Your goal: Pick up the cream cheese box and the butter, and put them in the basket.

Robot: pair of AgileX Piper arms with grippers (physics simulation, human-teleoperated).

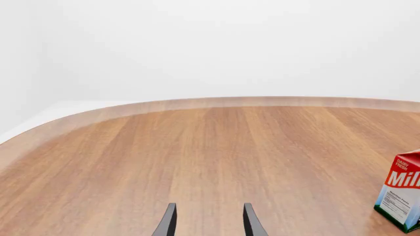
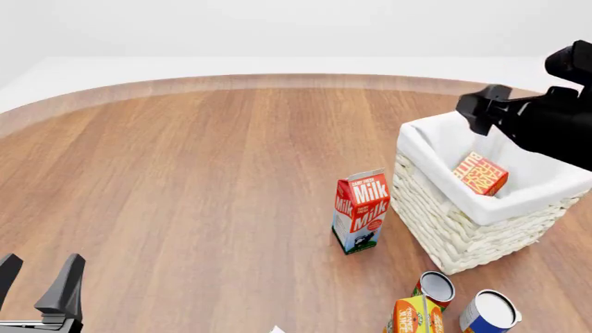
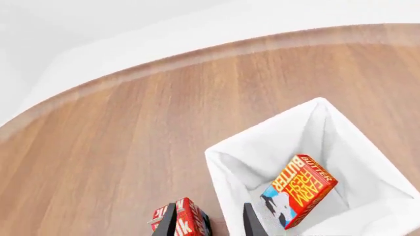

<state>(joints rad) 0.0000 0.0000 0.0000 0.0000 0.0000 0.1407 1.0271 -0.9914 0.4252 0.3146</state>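
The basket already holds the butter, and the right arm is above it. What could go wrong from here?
1. The right gripper is open over the basket rim, with the milk standing beside the basket. Pulling back low might catch the rim or tip the carton.
2. The butter lies tilted against the lining, so a second box may land on it and sit unevenly.
3. No cream cheese box is clearly visible, so the left gripper, also open, may need a search near the cans.
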